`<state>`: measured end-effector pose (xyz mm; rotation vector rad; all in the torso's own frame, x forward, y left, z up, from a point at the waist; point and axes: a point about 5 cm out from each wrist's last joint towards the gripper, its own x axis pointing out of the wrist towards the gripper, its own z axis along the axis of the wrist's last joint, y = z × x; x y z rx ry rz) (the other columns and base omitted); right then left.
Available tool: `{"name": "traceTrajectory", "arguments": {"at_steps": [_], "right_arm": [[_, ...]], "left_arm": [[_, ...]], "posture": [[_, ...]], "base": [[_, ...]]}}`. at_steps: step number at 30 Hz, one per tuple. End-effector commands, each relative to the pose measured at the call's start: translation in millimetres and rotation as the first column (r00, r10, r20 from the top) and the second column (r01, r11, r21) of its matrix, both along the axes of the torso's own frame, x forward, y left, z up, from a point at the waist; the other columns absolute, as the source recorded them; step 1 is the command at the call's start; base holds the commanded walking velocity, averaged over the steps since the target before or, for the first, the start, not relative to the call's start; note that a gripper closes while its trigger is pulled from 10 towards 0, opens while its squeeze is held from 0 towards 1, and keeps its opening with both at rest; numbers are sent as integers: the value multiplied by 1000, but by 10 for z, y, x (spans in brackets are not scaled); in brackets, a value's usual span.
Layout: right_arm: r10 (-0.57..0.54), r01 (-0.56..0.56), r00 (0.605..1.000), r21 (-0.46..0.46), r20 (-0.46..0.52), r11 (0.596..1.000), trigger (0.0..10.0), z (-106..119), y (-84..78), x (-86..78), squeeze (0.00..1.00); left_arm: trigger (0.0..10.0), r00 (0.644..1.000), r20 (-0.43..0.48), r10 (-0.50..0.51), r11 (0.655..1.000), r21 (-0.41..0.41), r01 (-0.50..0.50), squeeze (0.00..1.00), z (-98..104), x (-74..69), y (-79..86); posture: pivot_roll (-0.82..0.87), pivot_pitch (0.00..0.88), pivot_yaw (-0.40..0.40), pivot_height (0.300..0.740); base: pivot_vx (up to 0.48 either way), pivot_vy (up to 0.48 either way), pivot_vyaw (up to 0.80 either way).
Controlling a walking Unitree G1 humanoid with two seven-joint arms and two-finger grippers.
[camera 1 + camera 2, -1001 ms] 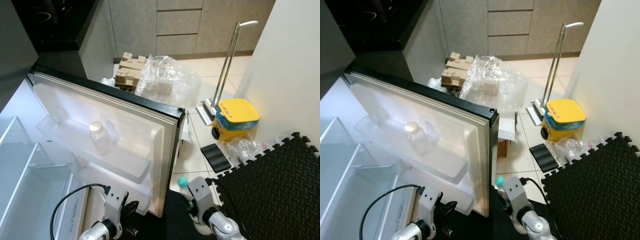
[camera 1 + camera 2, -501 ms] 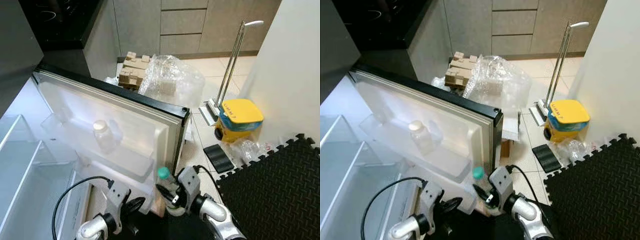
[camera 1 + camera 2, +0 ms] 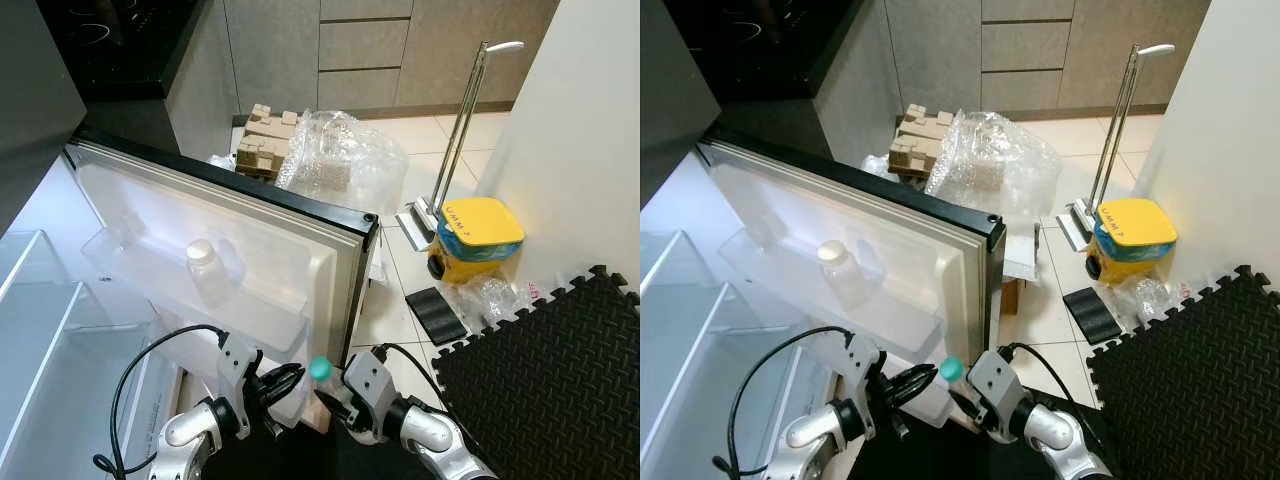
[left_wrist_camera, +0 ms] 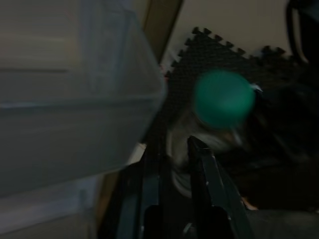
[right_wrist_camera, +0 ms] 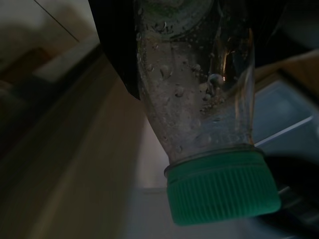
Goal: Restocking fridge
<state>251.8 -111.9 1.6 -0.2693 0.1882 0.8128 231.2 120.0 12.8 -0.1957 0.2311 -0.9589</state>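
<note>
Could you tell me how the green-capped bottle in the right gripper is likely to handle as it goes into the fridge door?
The green-capped bottle looks like clear thin plastic, so it may dent under a hard squeeze. Only droplets show inside, so it is probably fairly light for its size. Its round body could roll if laid down, and droplets suggest it may be slippery in the right gripper.

Clear bottle had a green cap, right pincer fingers were black, fridge door white with black edge, yellow bucket, black foam mat.
</note>
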Motion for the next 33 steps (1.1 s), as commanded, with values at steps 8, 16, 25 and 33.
{"name": "traceTrajectory", "arguments": {"at_steps": [8, 16, 25, 33], "right_arm": [[-88, 89, 995, 30, -42, 996, 10000, -48, -66, 11, 0], [-35, 40, 998, 99, -45, 994, 10000, 0, 37, 8, 0], [83, -74, 995, 146, -58, 987, 10000, 24, 134, -36, 0], [173, -165, 984, 137, -47, 977, 10000, 46, 146, -75, 0]], "left_arm": [[10000, 997, -46, -62, 998, -16, 61, 1000, -31, -84, -68], [10000, 997, -47, -63, 997, -56, 60, 1000, 42, -23, -142], [10000, 995, -75, -71, 990, -129, 61, 0, 118, 18, -180], [10000, 995, -68, -68, 987, -151, 58, 0, 198, 57, -176]], "posture": [[-110, 64, 36, 740], [-110, 66, 34, 740], [-106, 87, 27, 740], [-103, 101, 18, 740]], "base": [[0, 0, 0], [0, 0, 0], [0, 0, 0], [0, 0, 0]]}}
